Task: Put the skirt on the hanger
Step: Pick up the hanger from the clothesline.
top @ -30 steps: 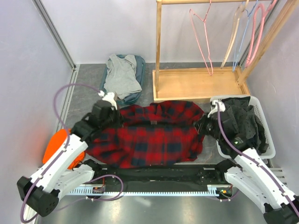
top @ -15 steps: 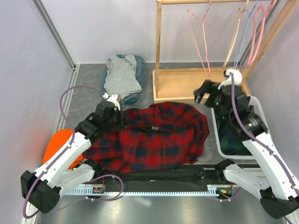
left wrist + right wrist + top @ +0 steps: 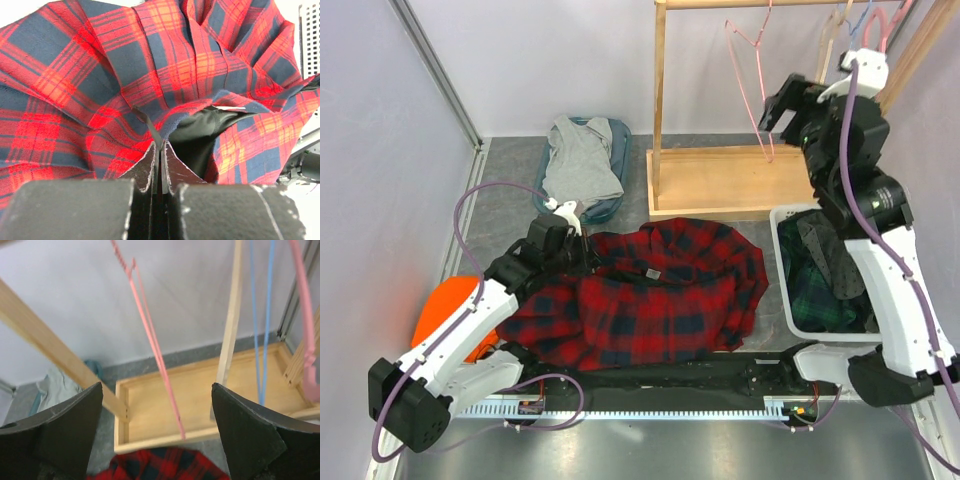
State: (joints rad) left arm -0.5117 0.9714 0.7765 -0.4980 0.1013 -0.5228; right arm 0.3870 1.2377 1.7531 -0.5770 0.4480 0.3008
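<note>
Now my right jaws have let go of the skirt (image 3: 650, 295) and swung up to the wooden rack (image 3: 740, 185), where they stand spread wide and empty, framing the pink hanger (image 3: 152, 347) that dangles from its rail (the nearest of several hanging there). My left jaws stay pressed together on a thin dark strap at the waistband, and the skirt lies rumpled on the table (image 3: 510, 160) just in front of the rack's base. So the cloth is anchored on one side only; I judge fetching the hanger comes next, and it will swing if nudged.
</note>
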